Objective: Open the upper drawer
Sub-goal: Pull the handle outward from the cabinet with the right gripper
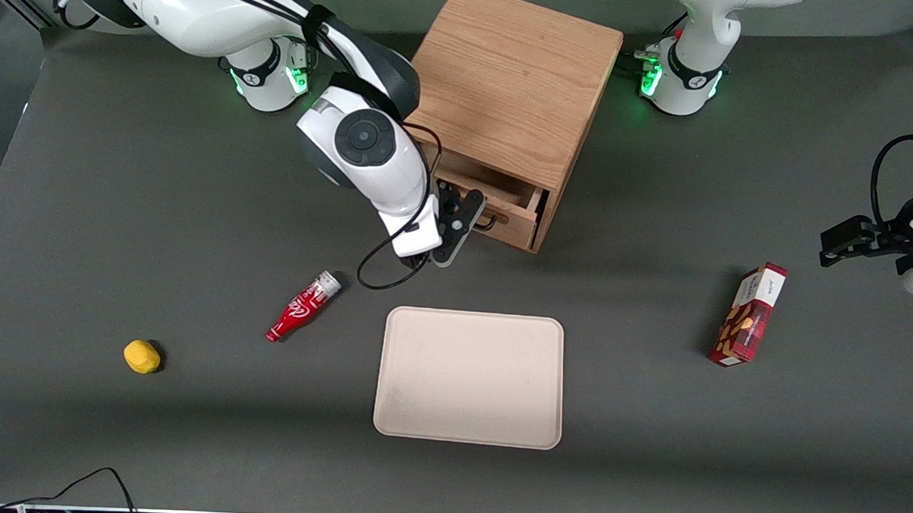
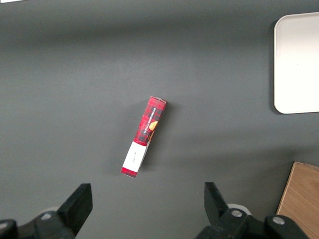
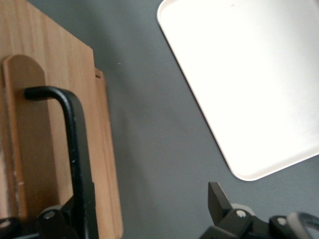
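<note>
The oak cabinet (image 1: 508, 84) stands at the table's middle, far from the front camera. Its upper drawer (image 1: 512, 222) is pulled out a short way, and a dark gap shows under the cabinet top. My right gripper (image 1: 465, 219) is right in front of the drawer front, at its black wire handle (image 1: 491, 223). In the right wrist view the gripper (image 3: 142, 214) is open, with its fingers wide apart. The handle (image 3: 75, 149) runs between them, close against one finger (image 3: 57, 219). The drawer front (image 3: 45, 74) fills the space beside it. The lower drawer is hidden.
A beige tray (image 1: 469, 378) lies nearer the front camera than the cabinet and also shows in the right wrist view (image 3: 249, 74). A red bottle (image 1: 303, 306) and a yellow object (image 1: 142, 356) lie toward the working arm's end. A red biscuit box (image 1: 751, 315) lies toward the parked arm's end.
</note>
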You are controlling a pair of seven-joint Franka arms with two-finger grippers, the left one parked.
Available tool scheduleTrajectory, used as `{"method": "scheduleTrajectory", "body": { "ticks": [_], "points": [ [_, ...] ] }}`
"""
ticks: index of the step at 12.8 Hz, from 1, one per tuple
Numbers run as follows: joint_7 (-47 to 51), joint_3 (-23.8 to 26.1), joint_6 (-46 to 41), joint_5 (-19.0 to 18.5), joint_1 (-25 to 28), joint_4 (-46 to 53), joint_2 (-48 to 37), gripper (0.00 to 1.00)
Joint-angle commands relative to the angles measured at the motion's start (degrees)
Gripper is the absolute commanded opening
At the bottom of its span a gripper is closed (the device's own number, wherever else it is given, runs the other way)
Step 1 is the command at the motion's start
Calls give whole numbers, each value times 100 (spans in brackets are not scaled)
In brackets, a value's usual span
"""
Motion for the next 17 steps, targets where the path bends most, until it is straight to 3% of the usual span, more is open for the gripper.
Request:
{"method": "scheduleTrajectory", "body": {
  "ticks": [1, 11, 17],
  "points": [
    [-370, -237, 28, -135, 57, 352, 89, 100],
    [-1592, -1116, 933, -109, 57, 686, 247, 100],
    [-1584, -1345, 942, 453, 22, 1038, 317, 100]
  ]
}}
